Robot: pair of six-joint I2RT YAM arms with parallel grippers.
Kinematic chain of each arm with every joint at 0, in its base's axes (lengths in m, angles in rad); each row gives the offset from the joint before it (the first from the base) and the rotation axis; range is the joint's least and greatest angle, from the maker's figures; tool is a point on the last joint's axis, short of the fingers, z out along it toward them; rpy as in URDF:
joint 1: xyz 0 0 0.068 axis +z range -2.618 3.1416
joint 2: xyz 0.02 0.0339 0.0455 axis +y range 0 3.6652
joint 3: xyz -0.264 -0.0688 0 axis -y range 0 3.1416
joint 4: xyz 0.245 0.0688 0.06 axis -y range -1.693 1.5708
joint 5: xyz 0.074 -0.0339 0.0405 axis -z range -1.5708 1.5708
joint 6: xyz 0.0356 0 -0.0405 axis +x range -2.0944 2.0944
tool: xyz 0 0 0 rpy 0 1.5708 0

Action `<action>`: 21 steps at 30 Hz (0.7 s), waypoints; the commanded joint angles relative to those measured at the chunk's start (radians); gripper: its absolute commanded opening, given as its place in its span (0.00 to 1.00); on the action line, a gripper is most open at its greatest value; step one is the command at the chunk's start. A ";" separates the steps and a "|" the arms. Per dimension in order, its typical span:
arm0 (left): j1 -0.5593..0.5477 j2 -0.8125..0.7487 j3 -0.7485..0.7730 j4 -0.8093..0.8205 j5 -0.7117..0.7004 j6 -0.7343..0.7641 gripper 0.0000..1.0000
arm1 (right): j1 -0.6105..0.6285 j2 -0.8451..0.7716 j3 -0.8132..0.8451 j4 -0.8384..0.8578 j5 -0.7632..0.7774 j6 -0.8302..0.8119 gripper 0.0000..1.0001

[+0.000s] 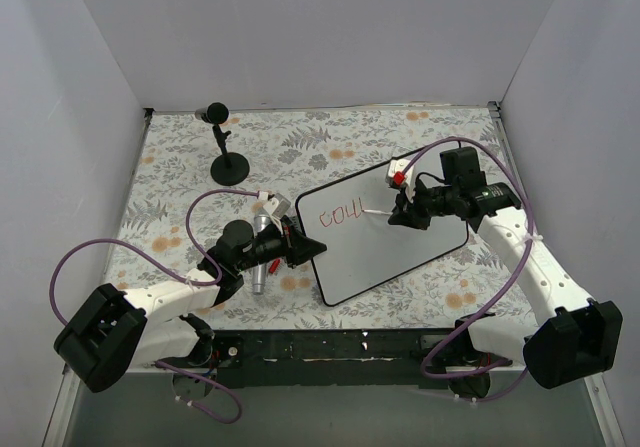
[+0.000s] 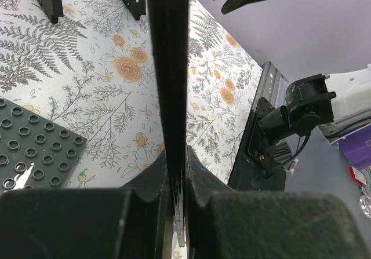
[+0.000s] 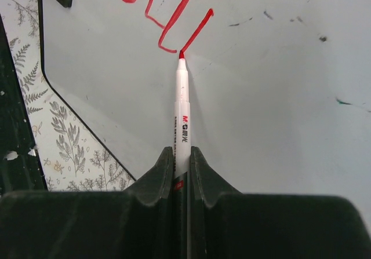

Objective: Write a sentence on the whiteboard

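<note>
While left gripper (image 2: pixel 177 166) clamps the whiteboard (image 1: pixel 400 252) edge, right gripper (image 3: pixel 181 154) pinches the marker (image 3: pixel 183 108), tip touching the sentence (image 1: pixel 337 217). Blank board lies rightward.

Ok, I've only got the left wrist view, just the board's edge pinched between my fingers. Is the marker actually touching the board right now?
Observer: Yes. In the right wrist view the marker has its tip on the whiteboard, at the end of a red stroke.
Operator: How is it held?
Observer: The right gripper is shut on its barrel, with the tip pointing away from the fingers.
Operator: How much is written?
Observer: From the top view, only a few red letters, near the edge that the left gripper holds. Most of the face is unwritten.
</note>
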 commanded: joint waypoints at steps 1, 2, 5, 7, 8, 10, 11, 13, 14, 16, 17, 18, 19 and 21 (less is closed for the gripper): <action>-0.009 -0.003 0.025 -0.025 -0.006 0.073 0.00 | 0.002 -0.020 -0.020 -0.019 0.026 -0.034 0.01; -0.010 0.000 0.025 -0.025 -0.007 0.073 0.00 | 0.002 -0.020 -0.018 -0.023 0.026 -0.038 0.01; -0.010 0.001 0.025 -0.024 -0.004 0.073 0.00 | 0.002 -0.020 -0.011 -0.026 0.027 -0.037 0.01; -0.010 0.001 0.025 -0.025 -0.004 0.073 0.00 | 0.002 -0.017 -0.002 -0.015 0.023 -0.028 0.01; -0.010 0.001 0.025 -0.025 -0.003 0.073 0.00 | 0.002 -0.014 0.006 -0.010 0.020 -0.023 0.01; -0.010 0.004 0.026 -0.025 -0.003 0.073 0.00 | 0.002 -0.005 0.031 -0.003 0.014 -0.009 0.01; -0.010 0.004 0.025 -0.027 -0.003 0.073 0.00 | 0.002 0.000 0.040 0.002 0.010 -0.006 0.01; -0.010 0.003 0.026 -0.025 -0.003 0.073 0.00 | 0.002 0.012 0.060 0.007 0.007 0.004 0.01; -0.010 0.003 0.026 -0.027 -0.003 0.073 0.00 | 0.002 0.015 0.067 0.011 0.009 0.009 0.01; -0.010 0.003 0.026 -0.028 -0.003 0.074 0.00 | 0.002 0.023 0.078 0.022 0.023 0.023 0.01; -0.010 0.001 0.026 -0.028 -0.003 0.076 0.00 | 0.002 0.023 0.078 0.028 0.027 0.027 0.01; -0.010 0.001 0.026 -0.030 -0.003 0.076 0.00 | 0.000 0.021 0.078 0.039 0.033 0.030 0.01; -0.010 0.003 0.028 -0.030 -0.003 0.074 0.00 | -0.001 0.020 0.078 0.045 0.035 0.041 0.01; -0.010 0.001 0.028 -0.032 -0.003 0.077 0.00 | -0.007 0.015 0.075 0.057 0.040 0.050 0.01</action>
